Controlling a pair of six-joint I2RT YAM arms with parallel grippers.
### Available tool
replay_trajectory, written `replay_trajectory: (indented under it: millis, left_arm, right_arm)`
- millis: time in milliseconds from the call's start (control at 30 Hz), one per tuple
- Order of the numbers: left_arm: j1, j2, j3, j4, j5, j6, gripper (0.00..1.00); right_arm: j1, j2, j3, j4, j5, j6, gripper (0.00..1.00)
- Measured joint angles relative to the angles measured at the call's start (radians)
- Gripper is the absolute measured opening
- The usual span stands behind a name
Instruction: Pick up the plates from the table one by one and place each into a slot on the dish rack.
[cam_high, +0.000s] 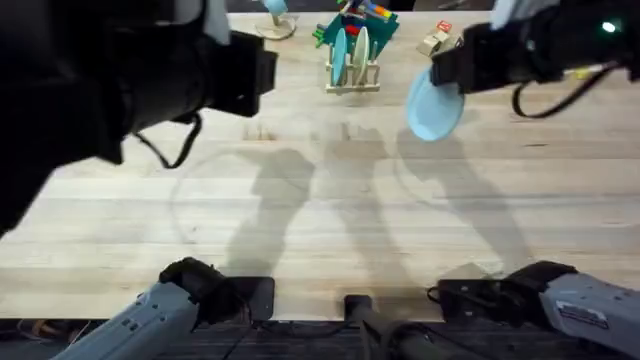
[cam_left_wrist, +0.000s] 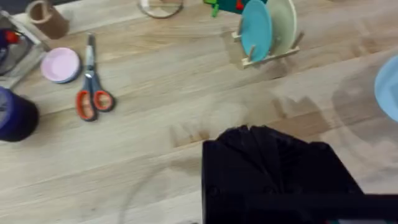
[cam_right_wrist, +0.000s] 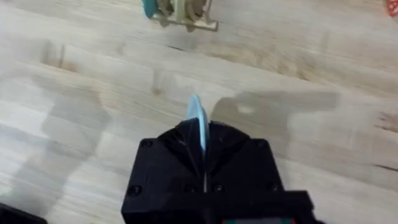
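- Plates first: I see the bright cyan plate (cam_high: 341, 56) already upright in the dish rack (cam_high: 353, 80) at the far middle of the table (cam_high: 330, 220), with a pale cream plate (cam_high: 362, 52) in the slot just beside it
- My right gripper (cam_right_wrist: 200, 144) is pinching the light blue plate (cam_high: 434, 105) by its rim, lifted off the wood and hanging to the right of the rack, near it but apart
- I judge this the carry stage for the second plate; next I need to swing it left over the rack, stand it on edge and lower it between free dowels without knocking the two already seated
- My left gripper (cam_left_wrist: 273, 140) hovers over bare wood; its fingers are closed
- Free slots are hard to make out, the toys behind the rack are cut off, and the left arm blocks the far left corner overhead
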Motion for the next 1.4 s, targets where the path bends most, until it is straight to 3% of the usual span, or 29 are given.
replay_trajectory:
  millis: [67,100,267,300,700,867,1133,1400]
  left_arm:
    - [0.017,-0.018,0.000,-0.013,0.000,0.022,0.048]
    - [0.025,-0.025,0.000,-0.021,-0.001,0.031,0.116]
    - [0.047,-0.036,0.000,-0.060,-0.003,0.052,0.882]
    - [0.048,-0.036,0.000,-0.066,-0.003,0.052,0.964]
    - [0.048,-0.036,0.000,-0.076,-0.003,0.060,0.993]
    - [0.048,-0.036,0.000,-0.076,-0.003,0.060,0.993]
    - [0.048,-0.036,0.000,-0.076,-0.003,0.059,0.993]
    - [0.048,-0.036,0.000,-0.076,-0.003,0.059,0.993]
  right_arm:
    - [0.026,0.047,0.039,-0.001,0.010,0.013,0.031]
    - [0.038,0.070,0.059,-0.001,0.013,0.017,0.031]
    - [0.088,0.185,0.170,-0.007,0.018,0.030,0.031]
    - [0.095,0.208,0.197,-0.011,0.018,0.031,0.031]
    - [0.146,0.449,0.576,-0.175,0.115,0.065,0.031]
    - [0.147,0.509,0.673,-0.183,0.158,0.101,0.031]
    - [0.147,0.522,0.698,-0.154,0.268,0.148,0.030]
    - [0.147,0.522,0.698,-0.146,0.299,0.159,0.030]
